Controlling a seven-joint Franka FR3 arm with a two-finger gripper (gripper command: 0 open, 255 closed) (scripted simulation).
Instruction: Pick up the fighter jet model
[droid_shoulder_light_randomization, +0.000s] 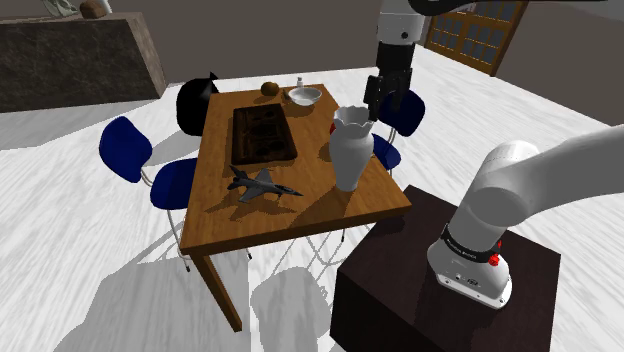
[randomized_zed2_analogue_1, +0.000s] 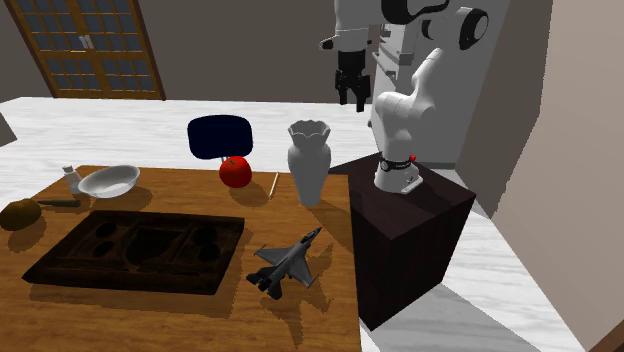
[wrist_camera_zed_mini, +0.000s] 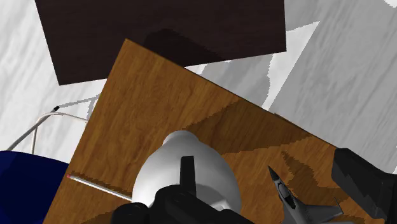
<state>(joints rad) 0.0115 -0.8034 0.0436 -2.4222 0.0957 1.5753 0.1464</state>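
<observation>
Long brown wooden worktop lies well below the jaws; dark boxy stand sits beside its end; white Franka arm rises from the stand; blue-seated chairs stand round the worktop, well apart from the jaws; dark brown compartmented tray lies flat, lower than the jaws and off to one side; tall white vase with a scalloped rim stands upright almost straight under the jaws, closest thing to them; dark grey fighter jet model rests flat on the worktop past the vase from the jaws, well apart and far below, clear of the tray; small white bowl sits near the tray's far end; red apple lies near the vase.

Jet handling, judged: light and rigid; thin wings, tail fins and nose look breakable; smooth skin may slip; best taken from above across the narrow fuselage at mid-body, not by wing tips or tail; gentle squeeze enough.

Arm pose: lower link leans up from the stand, forearm carried high, wrist pointing straight down over the vase side of the worktop; jaws released, standing wide apart, grasping nothing; wrist view puts the jet between the finger lines but far beneath; vase is the likely obstacle on any descent.
</observation>
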